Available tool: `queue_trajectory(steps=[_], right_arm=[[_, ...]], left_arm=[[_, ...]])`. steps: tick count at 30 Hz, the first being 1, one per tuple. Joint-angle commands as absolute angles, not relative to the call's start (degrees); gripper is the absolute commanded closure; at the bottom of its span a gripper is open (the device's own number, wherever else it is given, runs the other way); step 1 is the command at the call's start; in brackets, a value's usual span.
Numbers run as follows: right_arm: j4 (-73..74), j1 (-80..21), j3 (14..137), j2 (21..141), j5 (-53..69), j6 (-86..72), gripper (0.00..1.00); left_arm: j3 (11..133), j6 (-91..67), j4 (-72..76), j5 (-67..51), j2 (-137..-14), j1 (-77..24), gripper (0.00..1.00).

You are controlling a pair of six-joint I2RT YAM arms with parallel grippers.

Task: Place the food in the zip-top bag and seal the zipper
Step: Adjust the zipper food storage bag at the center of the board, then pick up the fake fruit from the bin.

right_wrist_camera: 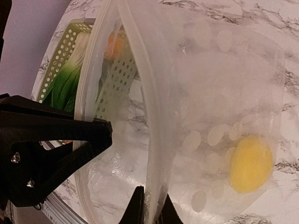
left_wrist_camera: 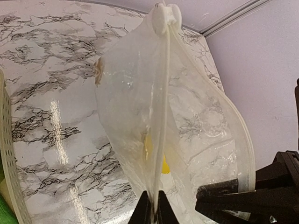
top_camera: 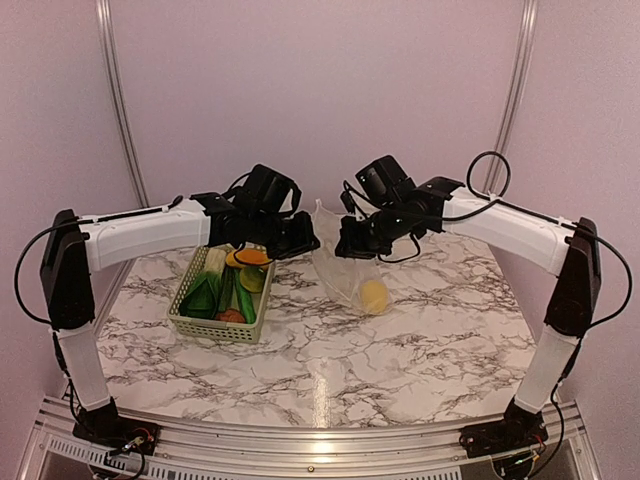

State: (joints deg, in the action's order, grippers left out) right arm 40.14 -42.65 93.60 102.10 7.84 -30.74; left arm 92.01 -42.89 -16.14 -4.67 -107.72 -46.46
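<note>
The white marble-patterned table [top_camera: 330, 370] is bare along its near edge. Toward the left edge sits a pale green lattice plastic basket [top_camera: 215, 330], carrying most of the food: a reddish-brown round piece [top_camera: 231, 316] at its near side, long green pieces [top_camera: 245, 300] in the middle, leafy green bok choy [right_wrist_camera: 63, 86] and an orange piece [right_wrist_camera: 114, 44] at its far end.

Just right of the basket, around the table's middle, is the clear crinkly plastic zip-top bag with white dots [top_camera: 340, 270]. It is held up at its mouth, with its lower part resting on the table. One yellow round lemon [right_wrist_camera: 251, 163] lies inside, low in the bag and on the side nearer the right edge.

Both arms meet over the bag. The left end effector [left_wrist_camera: 153, 204] has its fingers pressed together on the thin whitish ridged zipper strip [left_wrist_camera: 164, 93], which runs straight away from it along the bag's mouth. The right end effector [right_wrist_camera: 150, 207] pinches the mouth edge too – its two fingertips sit tight on either side of the plastic. The mouth gapes between the two grips, one lip bowing out toward the basket.
</note>
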Motion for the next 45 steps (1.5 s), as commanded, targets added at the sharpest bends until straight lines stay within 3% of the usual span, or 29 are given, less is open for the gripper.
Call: queue_trajectory(steps=[1, 3, 7, 11, 12, 15, 19, 21, 22, 23, 27, 32, 38, 45], right_arm=[[43.25, -43.51, 93.73, 100.86, 0.59, -30.90, 0.96], [45.90, -43.55, 95.83, 100.12, -6.50, -29.79, 1.00], [53.38, -43.59, 104.05, 100.32, -21.09, -25.54, 1.00], [56.95, -43.57, 108.04, 102.30, -23.63, -22.56, 1.00], [56.71, -43.57, 107.53, 102.42, -22.87, -22.35, 1.00], [55.19, -43.53, 105.58, 102.03, -20.64, -22.82, 1.00], [54.23, -43.29, 104.50, 101.51, -20.05, -22.97, 1.00], [54.14, -42.96, 104.27, 101.64, -19.66, -22.53, 1.00], [54.14, -42.63, 104.20, 101.69, -19.40, -22.12, 1.00], [54.10, -42.52, 104.11, 101.71, -19.19, -21.97, 1.00], [53.00, -40.66, 102.93, 100.99, -17.09, -21.63, 1.00], [52.03, -39.35, 102.39, 100.11, -16.61, -20.73, 1.00], [52.83, -35.43, 102.65, 98.91, -16.90, -18.78, 1.00], [53.70, -31.30, 105.34, 97.34, -19.60, -14.86, 1.00]], left_arm=[[89.92, -43.51, -15.84, -5.20, -105.59, -46.74, 0.94], [89.38, -43.59, -15.95, -5.12, -105.35, -46.76, 0.94], [88.03, -43.47, -15.48, -4.89, -104.50, -46.71, 0.95], [87.45, -42.97, -13.56, -5.30, -103.64, -46.75, 0.89], [87.65, -42.69, -12.87, -6.12, -103.58, -46.74, 0.83], [89.03, -40.91, -11.68, -7.49, -103.26, -46.80, 0.50], [88.74, -36.58, -9.40, -7.13, -100.46, -46.85, 0.31], [86.57, -35.05, -7.44, -4.75, -97.13, -46.85, 0.17], [85.07, -34.20, -6.97, -3.49, -95.46, -46.85, 0.06], [84.40, -33.14, -6.58, -2.17, -93.92, -46.85, 0.02], [79.62, -31.77, -7.26, -0.29, -88.25, -45.91, 0.01], [80.19, -29.66, -20.24, 1.71, -86.90, -44.59, 0.01], [73.03, -27.55, -17.11, 1.33, -81.41, -44.54, 0.01], [74.14, -29.86, -25.16, 19.70, -80.44, -44.11, 0.01]])
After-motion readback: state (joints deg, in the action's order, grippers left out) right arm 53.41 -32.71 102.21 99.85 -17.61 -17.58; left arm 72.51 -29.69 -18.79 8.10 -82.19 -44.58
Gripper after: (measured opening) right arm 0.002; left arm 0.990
